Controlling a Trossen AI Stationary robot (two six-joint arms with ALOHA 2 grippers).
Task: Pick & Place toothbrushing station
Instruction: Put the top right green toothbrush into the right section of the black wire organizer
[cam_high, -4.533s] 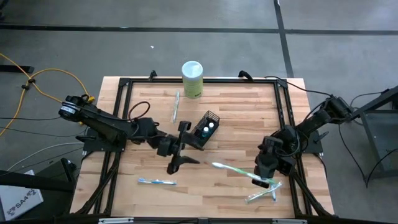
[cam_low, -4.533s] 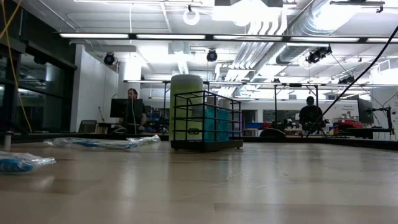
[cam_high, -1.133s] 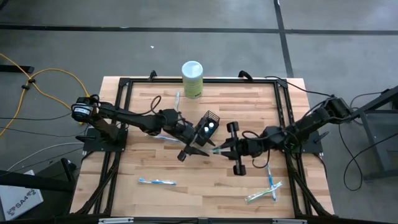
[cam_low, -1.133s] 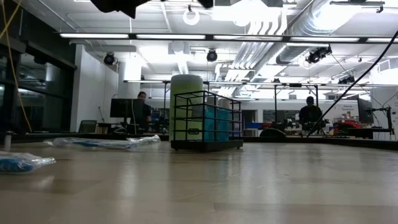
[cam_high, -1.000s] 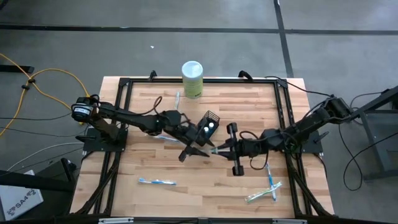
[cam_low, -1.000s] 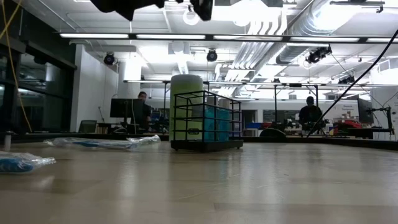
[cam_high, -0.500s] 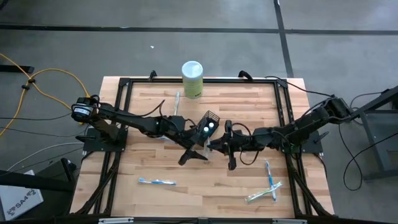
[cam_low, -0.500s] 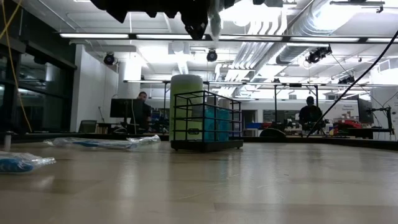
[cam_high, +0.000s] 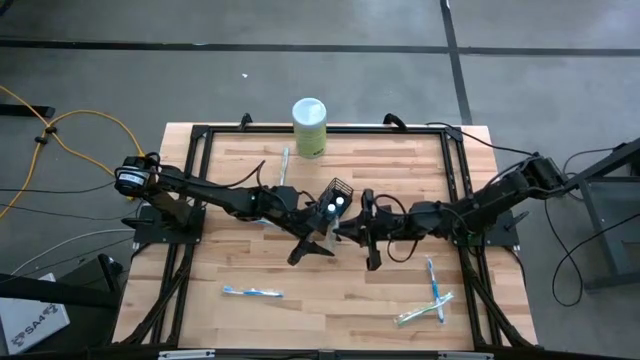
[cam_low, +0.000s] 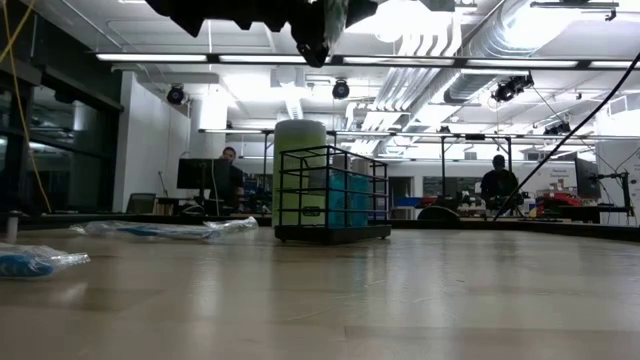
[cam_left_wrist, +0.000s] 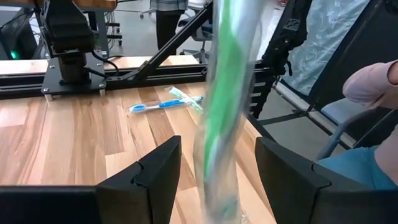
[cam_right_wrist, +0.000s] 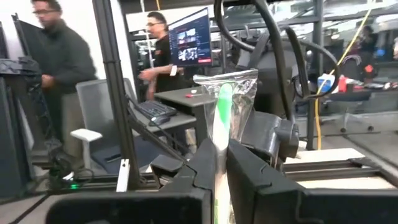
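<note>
Two teal tubes (cam_high: 333, 206) with white caps stand inside the black wire holder (cam_high: 339, 193), which sits near the middle of the table (cam_high: 400, 170); in the low view the holder (cam_low: 333, 193) stands upright with the tubes showing through its mesh. High above the table, the right gripper (cam_high: 338, 233) is pinched shut on a green toothbrush in a clear wrapper (cam_right_wrist: 224, 112), and the left gripper (cam_high: 318, 243) hangs with its fingers spread wide on either side of that same wrapped brush (cam_left_wrist: 222, 106), not closed on it. From above, the brush between the two grippers is hard to make out, and in the low view both arms are cut off at the top edge. A pale green canister (cam_high: 309, 126) with a white lid stands at the far edge of the table, partly hidden behind the holder in the low view. Other wrapped toothbrushes lie loose on the table: one near the canister (cam_high: 283, 166), one toward the near left (cam_high: 251, 292), and a crossed pair at the near right (cam_high: 432, 296). People sit at desks in the room beyond.
</note>
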